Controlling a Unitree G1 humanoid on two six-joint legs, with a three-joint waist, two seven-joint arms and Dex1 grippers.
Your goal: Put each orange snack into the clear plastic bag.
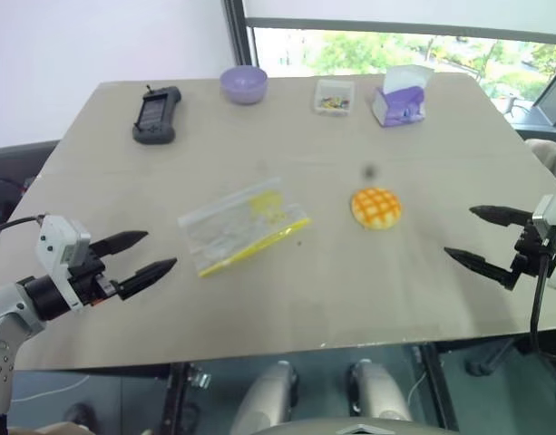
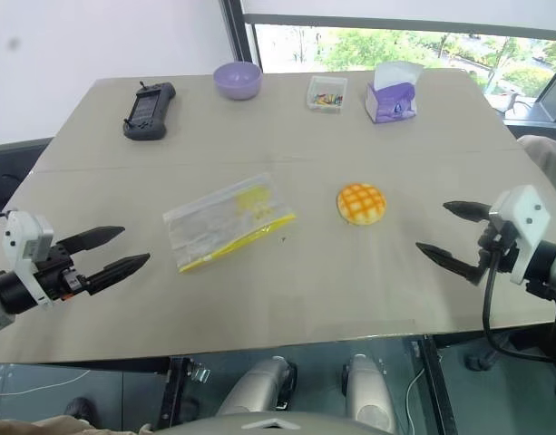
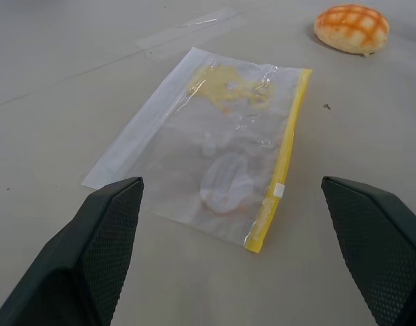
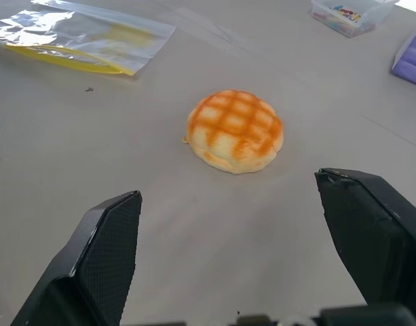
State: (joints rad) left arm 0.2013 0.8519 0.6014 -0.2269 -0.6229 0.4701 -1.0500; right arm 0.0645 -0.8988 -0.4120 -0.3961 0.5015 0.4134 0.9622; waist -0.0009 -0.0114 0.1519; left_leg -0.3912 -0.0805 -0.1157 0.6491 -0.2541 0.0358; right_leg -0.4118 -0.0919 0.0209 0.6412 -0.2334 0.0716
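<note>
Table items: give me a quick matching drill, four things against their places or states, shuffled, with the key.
Things:
1. bun
2. plastic bag
3. purple bowl
4. left gripper

Places or states:
A. at the far edge, beside the black handheld device
B. lying flat and empty, yellow strip along one edge
C. fingers open, holding nothing
D. on the bare table, between the bag and the right gripper

Pairs: 1-D, 2-B, 3-A, 4-C

We hold our left gripper (image 1: 137, 255) at the lower left of the frame, fingers spread wide and empty. Our right gripper (image 1: 482, 238) sits at the right edge, likewise agape, seemingly angled inward.
</note>
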